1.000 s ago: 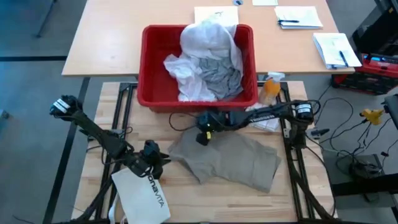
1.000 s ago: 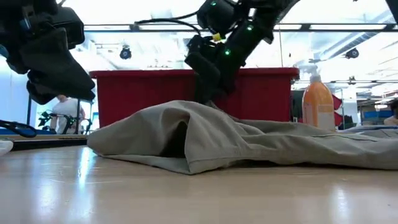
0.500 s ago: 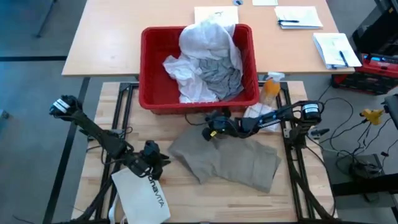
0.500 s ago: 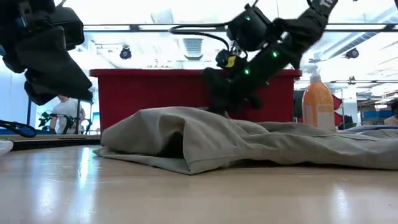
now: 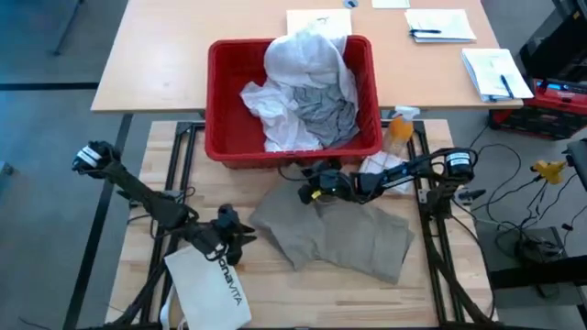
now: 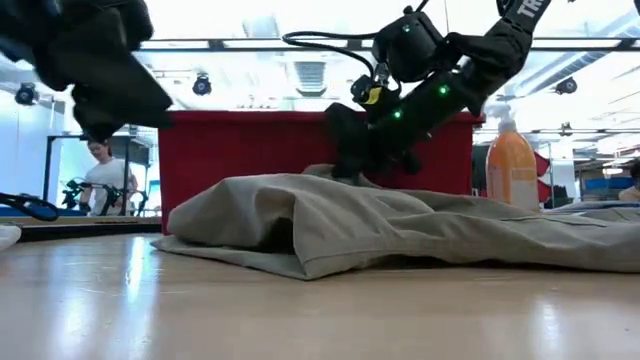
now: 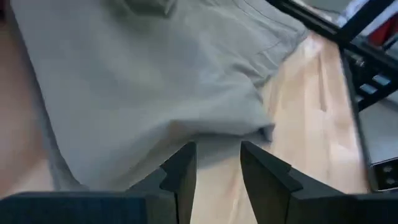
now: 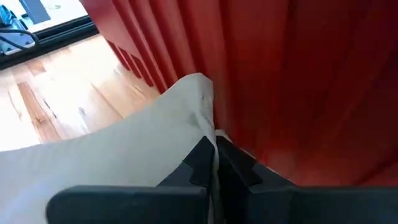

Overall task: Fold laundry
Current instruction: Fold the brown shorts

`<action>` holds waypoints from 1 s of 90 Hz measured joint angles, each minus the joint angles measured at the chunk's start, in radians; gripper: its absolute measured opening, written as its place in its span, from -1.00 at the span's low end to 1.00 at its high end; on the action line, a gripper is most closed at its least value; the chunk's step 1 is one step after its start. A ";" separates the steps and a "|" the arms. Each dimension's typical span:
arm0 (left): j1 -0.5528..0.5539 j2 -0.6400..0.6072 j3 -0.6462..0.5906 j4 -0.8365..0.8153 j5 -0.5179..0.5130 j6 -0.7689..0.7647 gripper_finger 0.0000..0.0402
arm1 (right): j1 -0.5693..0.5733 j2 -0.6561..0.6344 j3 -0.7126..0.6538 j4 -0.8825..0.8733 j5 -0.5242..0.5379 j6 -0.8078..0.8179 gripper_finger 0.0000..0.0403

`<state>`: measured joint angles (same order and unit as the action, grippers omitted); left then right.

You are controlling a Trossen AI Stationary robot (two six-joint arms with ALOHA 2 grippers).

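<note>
L gripper (image 5: 240,231) moved closer to khaki piece (image 5: 335,234).

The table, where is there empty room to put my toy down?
Bare wood shows on the table between the white bag and the khaki-tan piece, and at the far left corner beside the red bin. The middle is crowded.

Overhead view evenly lit, shadows soft and short. Low view strongly backlit: ceiling and windows across the upper frame blown out, arms near silhouette, pale glare streaks on the counter (image 6: 150,310) at lower left, foreground wood soft. Left wrist view blurred throughout. Right wrist view: red basket wall (image 8: 298,74) at right smeared, out of focus.
</note>
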<state>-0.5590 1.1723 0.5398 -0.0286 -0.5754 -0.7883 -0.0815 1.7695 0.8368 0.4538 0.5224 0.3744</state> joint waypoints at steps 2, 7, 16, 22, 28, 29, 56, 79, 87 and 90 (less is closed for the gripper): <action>0.014 0.007 0.003 0.000 0.001 0.014 -0.47 | -0.001 0.000 0.000 0.000 0.000 0.000 -1.00; 0.049 0.020 0.005 0.001 0.013 0.039 -0.47 | -0.001 0.000 0.000 -0.001 0.000 -0.001 -1.00; 0.113 0.056 0.002 0.000 0.071 0.052 -0.47 | -0.003 0.000 0.000 -0.005 0.000 -0.012 -1.00; 0.152 0.083 0.000 0.006 0.159 0.084 -0.47 | -0.004 0.000 0.000 -0.005 0.000 -0.009 -1.00; 0.176 0.109 0.000 0.035 0.237 0.130 -0.48 | -0.004 0.000 0.000 -0.006 0.000 -0.009 -1.00; 0.178 0.113 0.000 0.037 0.242 0.133 -0.49 | -0.004 0.000 0.000 -0.006 0.000 -0.009 -1.00; 0.224 0.205 0.001 0.089 0.220 0.185 -0.67 | -0.006 0.001 0.000 -0.011 -0.033 -0.008 -1.00; 0.231 0.261 0.003 0.037 0.244 0.157 -0.69 | -0.008 0.001 0.000 -0.013 -0.052 -0.009 -1.00; 0.234 0.260 0.011 -0.042 0.257 0.100 -0.69 | -0.008 0.002 0.000 -0.014 -0.053 -0.009 -1.00; 0.235 0.257 0.017 -0.079 0.258 0.077 -0.69 | -0.008 0.002 0.000 -0.014 -0.054 -0.009 -1.00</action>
<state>-0.3244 1.4293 0.5565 -0.1075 -0.3176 -0.7110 -0.0891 1.7710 0.8368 0.4397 0.4689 0.3651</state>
